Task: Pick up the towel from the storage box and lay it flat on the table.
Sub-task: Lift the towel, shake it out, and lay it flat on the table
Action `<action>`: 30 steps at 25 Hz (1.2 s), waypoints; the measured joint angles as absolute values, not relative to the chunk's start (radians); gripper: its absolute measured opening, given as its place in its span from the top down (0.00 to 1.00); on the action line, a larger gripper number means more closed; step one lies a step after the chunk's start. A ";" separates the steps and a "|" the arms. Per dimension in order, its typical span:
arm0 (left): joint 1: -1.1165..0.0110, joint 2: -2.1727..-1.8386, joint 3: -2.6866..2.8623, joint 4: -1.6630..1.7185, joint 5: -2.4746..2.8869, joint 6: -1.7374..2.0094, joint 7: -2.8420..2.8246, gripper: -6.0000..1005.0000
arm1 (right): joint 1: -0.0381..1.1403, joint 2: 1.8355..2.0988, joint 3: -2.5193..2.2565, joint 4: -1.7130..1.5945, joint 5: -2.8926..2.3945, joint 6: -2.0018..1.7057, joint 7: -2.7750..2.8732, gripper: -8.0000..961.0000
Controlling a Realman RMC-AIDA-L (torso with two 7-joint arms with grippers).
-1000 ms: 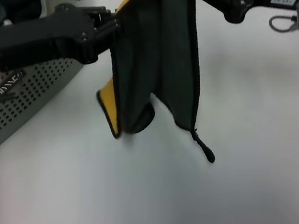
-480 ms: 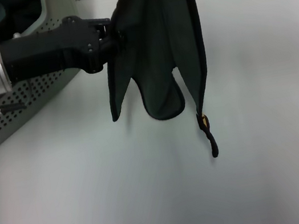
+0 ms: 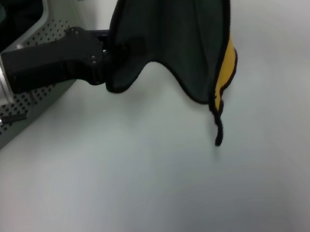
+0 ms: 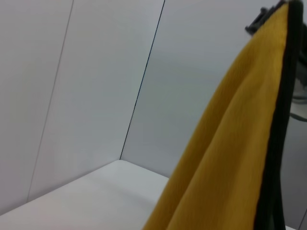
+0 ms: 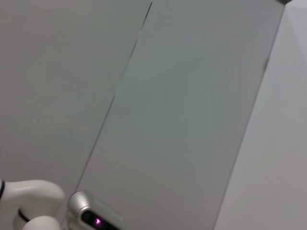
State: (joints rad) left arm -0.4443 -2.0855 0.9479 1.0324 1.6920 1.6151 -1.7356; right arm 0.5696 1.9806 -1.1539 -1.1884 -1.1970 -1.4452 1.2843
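1. The white table (image 3: 158, 199) lies bare below and beyond the left hand (image 3: 109, 55), on the side away from the storage box (image 3: 39, 40).
2. The storage box sits close behind that hand's arm, its perforated wall right beside it.
3. The left hand is clenched on the towel's (image 3: 187, 26) edge.
4. The towel hangs in the air over the table, dark side facing out, with yellow showing at the lower corner and a black loop dangling.
5. The right hand is out of the head camera's sight.

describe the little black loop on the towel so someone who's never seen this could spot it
Start at the white table. Above it hangs the dark green-grey towel, its edge at the left claw. At its lowest corner, beside the yellow underside, dangles a thin black loop, the only narrow strand there.
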 joint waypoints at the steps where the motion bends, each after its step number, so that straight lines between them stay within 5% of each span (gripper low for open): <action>1: -0.444 -2.085 0.948 1.032 1.693 1.615 -1.735 0.90 | 0.565 1.980 -1.146 -1.198 -1.197 -1.446 1.289 0.96; 30: -0.451 -2.085 0.946 1.023 1.718 1.615 -1.723 0.92 | 0.481 1.998 -1.025 -1.262 -1.175 -1.480 1.299 0.94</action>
